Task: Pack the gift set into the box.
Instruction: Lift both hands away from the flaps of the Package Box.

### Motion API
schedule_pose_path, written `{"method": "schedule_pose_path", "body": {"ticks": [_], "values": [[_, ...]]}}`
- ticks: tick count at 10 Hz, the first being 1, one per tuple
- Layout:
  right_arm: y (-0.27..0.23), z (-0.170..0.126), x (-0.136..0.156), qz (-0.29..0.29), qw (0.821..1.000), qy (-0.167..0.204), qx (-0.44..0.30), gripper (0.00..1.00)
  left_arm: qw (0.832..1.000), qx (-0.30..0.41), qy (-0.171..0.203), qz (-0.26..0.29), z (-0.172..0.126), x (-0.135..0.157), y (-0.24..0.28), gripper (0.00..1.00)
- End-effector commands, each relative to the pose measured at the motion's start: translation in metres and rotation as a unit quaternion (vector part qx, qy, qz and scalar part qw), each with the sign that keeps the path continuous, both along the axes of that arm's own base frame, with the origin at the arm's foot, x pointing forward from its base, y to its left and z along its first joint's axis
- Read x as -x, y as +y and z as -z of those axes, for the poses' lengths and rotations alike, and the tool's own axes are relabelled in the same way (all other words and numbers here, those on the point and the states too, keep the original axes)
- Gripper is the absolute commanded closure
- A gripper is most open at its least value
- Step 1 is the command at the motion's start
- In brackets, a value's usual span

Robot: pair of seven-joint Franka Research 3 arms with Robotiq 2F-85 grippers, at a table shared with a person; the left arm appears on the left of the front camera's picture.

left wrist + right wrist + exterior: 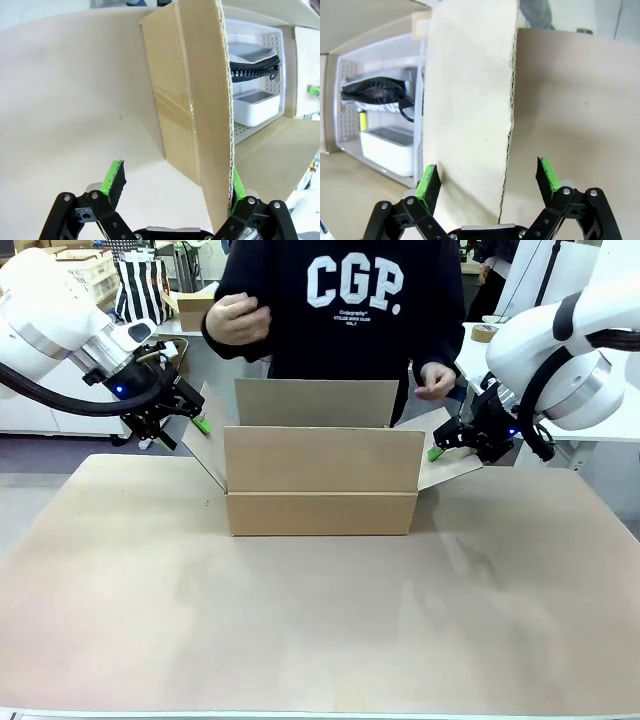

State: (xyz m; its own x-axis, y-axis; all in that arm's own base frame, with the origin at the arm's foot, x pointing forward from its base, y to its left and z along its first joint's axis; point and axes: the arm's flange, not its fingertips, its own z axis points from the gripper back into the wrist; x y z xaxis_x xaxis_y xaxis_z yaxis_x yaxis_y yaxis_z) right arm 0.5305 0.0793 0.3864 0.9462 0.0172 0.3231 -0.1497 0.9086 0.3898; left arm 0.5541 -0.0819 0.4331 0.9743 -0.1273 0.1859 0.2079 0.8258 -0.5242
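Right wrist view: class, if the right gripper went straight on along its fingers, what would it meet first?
The right gripper, jaws open, straddles the side flap of the brown corrugated cardboard box; going on, that flap's edge would likely reach its palm first, though depth is unclear.

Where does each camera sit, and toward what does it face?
Front: fixed on the robot's side, facing across the table at the person; left claw and right claw flank the box.
Left wrist: on the left arm, looking along its open claw, astride a box flap.
Right wrist: on the right arm, open claw astride the opposite flap.
Shared: both wrist views see the white tray inside the box.
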Motion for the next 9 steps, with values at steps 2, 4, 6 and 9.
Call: {"method": "schedule_pose_path", "body": {"ticks": [2, 4, 6, 9], "values": [[0.0013, -0.0039, -0.0019, 0.006, 1.000, 0.000, 0.003, 0.00, 1.000, -0.006, 0.002, -0.005, -0.0025, 0.0021, -0.0005, 0.00], [0.0013, -0.0039, -0.0019, 0.006, 1.000, 0.000, 0.003, 0.00, 1.000, -0.006, 0.002, -0.005, -0.0025, 0.0021, -0.0005, 0.00], [0.0013, -0.0039, -0.0019, 0.006, 1.000, 0.000, 0.003, 0.00, 1.000, -0.006, 0.002, -0.005, -0.0025, 0.0021, -0.0005, 0.00], [0.0013, -0.0039, -0.0019, 0.006, 1.000, 0.000, 0.003, 0.00, 1.000, -0.006, 0.002, -0.005, -0.0025, 0.0021, -0.0005, 0.00]]}}
